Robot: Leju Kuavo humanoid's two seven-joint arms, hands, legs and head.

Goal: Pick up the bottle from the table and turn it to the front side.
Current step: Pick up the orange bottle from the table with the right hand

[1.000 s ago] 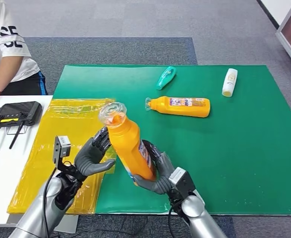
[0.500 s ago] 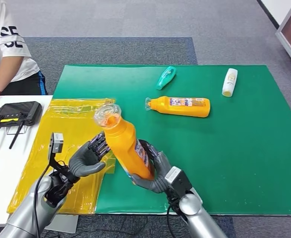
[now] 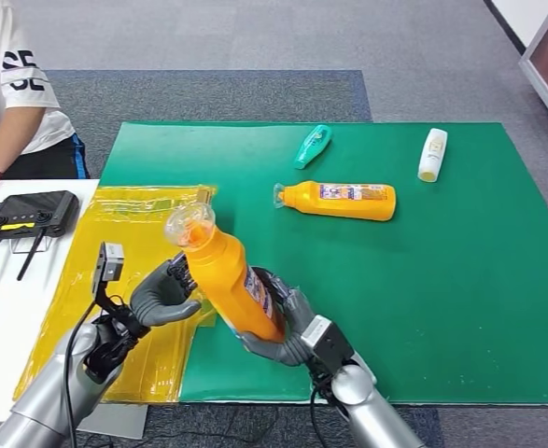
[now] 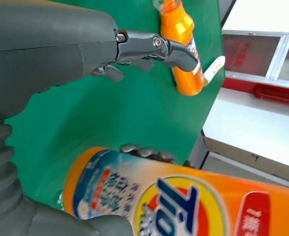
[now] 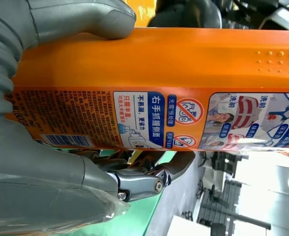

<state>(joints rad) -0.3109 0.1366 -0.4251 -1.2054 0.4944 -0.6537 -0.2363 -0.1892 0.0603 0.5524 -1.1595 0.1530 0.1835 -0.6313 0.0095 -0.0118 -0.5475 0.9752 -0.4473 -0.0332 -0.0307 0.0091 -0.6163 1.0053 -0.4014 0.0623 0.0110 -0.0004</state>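
The bottle (image 3: 230, 280) is up off the table, held tilted above the near edge of the green mat (image 3: 426, 308), close to where the mat meets the yellow sheet (image 3: 126, 233). Its base is low in the right hand (image 3: 279, 322), and its neck leans up and toward the robot's left. It is bright orange plastic with a broad flattened body, a short neck and a clear cap (image 3: 186, 224) through which orange shows. In the right wrist view the side facing that camera carries the back label (image 5: 143, 120): dense small print, a barcode, blue text panels, red prohibition signs and small pictures. In the left wrist view the opposite side shows a large blue logo on a yellow disc with a blue and white panel beside it (image 4: 165, 206).

The right hand is wrapped around the lower body, thumb (image 5: 80, 17) on one narrow side and fingers (image 5: 150, 179) curled under the other. The left hand (image 3: 163, 294) is beside the bottle's upper part, fingers extended with a gap to the thumb; I cannot tell whether it touches the bottle, and it grips nothing.

A second orange bottle (image 3: 341, 200) lies flat near the mat's middle. A teal bottle (image 3: 313, 145) lies toward the far edge and a white bottle (image 3: 432, 154) near the far right corner. A black controller (image 3: 27, 213) rests on the white tabletop (image 3: 3, 308) at the left, with a person (image 3: 10, 93) seated behind it.
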